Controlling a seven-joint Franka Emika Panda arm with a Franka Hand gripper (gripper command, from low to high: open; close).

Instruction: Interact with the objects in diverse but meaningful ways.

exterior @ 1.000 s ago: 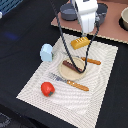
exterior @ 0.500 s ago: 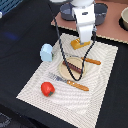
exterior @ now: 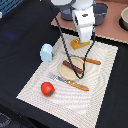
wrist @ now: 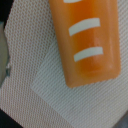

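Gripper (exterior: pixel 83 42): lowered over the bread block (exterior: pixel 79 44); finger state cannot be told (hidden by the wrist).
Bread block: on the placemat (exterior: pixel 105 75).
Nearby: sausage stick (exterior: pixel 72 69) on the plate (exterior: pixel 69 71), tomato (exterior: pixel 47 88), carton (exterior: pixel 46 52), fork (exterior: pixel 70 82).

You get even, soft light with faint shadows; the exterior view is grainy, the wrist view blurred close-up.

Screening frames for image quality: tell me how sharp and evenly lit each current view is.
Exterior view: soft and low-detail throughout, evenly lit, the arm hiding part of the bread block. Wrist view: very close, so the bread block looks blurred, with a soft glare along its surface; placemat weave stays readable.
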